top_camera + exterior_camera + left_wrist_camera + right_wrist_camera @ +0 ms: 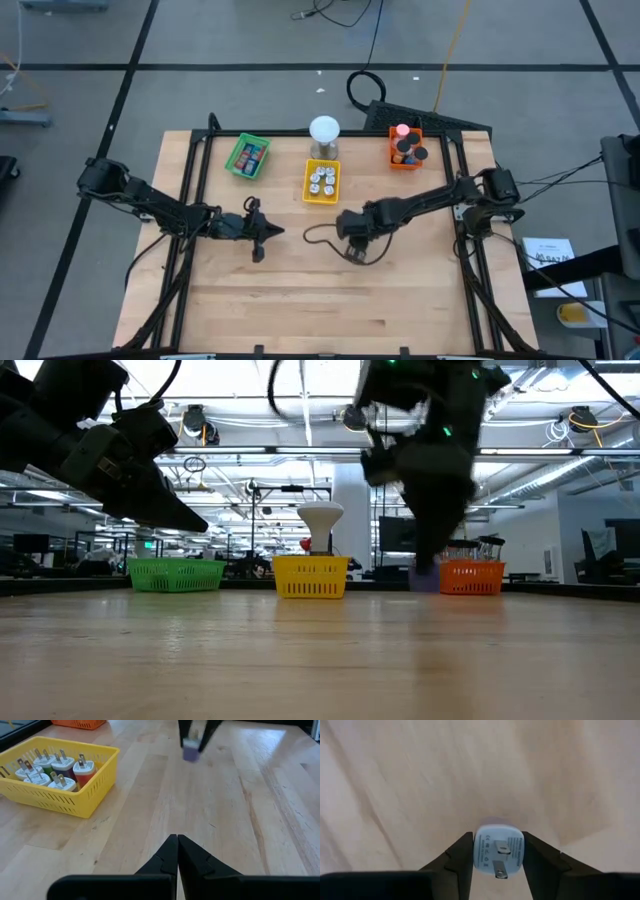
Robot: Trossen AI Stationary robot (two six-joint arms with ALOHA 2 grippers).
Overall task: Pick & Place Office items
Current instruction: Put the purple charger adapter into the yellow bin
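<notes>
One office item, a small pale lavender wall-plug block (497,847) with two metal prongs, sits between the fingers of my right gripper (497,854) at mid-table (352,248). The left wrist view shows the same block (190,749) low between the down-pointing fingers. My left gripper (177,840) is shut on nothing and hovers above the wood left of centre (270,232). Several similar plugs stand in the yellow tray (95,800). My right gripper pinches the plug block by its two opposite side faces (478,851), one finger on each. The fingers come from above, pointing steeply down. The pronged face points up toward the wrist. Whether the block still rests on the wood, I cannot tell.
Along the far side stand a green tray (248,156), the yellow tray (322,182) and an orange tray (405,150), each holding small items. A white-domed cylinder (324,135) stands behind the yellow tray. Bare wood spreads across the near half of the table (330,310).
</notes>
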